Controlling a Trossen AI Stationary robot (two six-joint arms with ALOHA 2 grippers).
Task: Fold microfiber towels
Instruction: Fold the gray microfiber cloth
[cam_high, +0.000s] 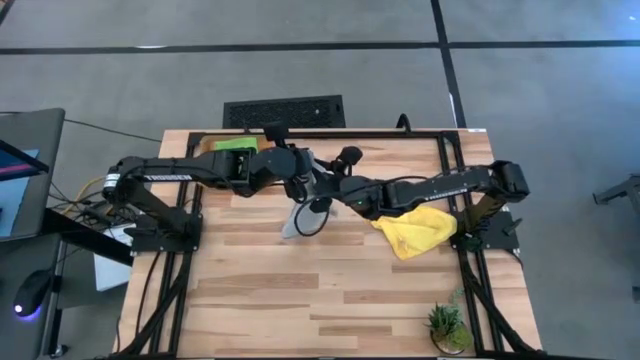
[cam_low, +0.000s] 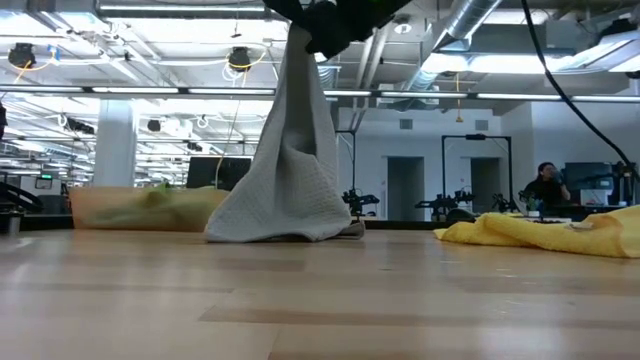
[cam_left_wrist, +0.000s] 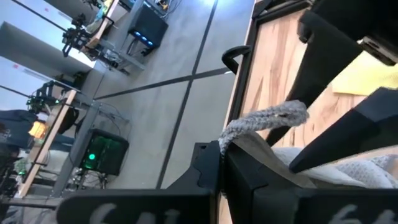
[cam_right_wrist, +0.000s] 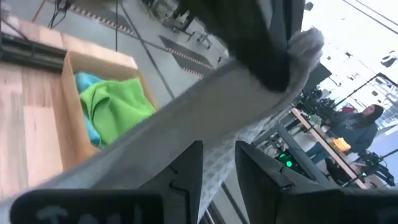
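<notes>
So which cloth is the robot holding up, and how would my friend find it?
Look at the middle of the wooden table, where the two dark arms meet. The light grey towel hangs there from the left tool, its bottom edge resting on the wood. The yellow towel lies crumpled flat beside it, and the green towel sits in a box.

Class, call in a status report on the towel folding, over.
Left pincer shut on grey towel, lifted, hem touching table. Right pincer part open beside same towel. Yellow towel lies aside, nothing blocking.

Overhead view straight down, low view level across table (cam_low: 320, 300), wrist views close, all sharing grey towel (cam_low: 285, 170)
</notes>
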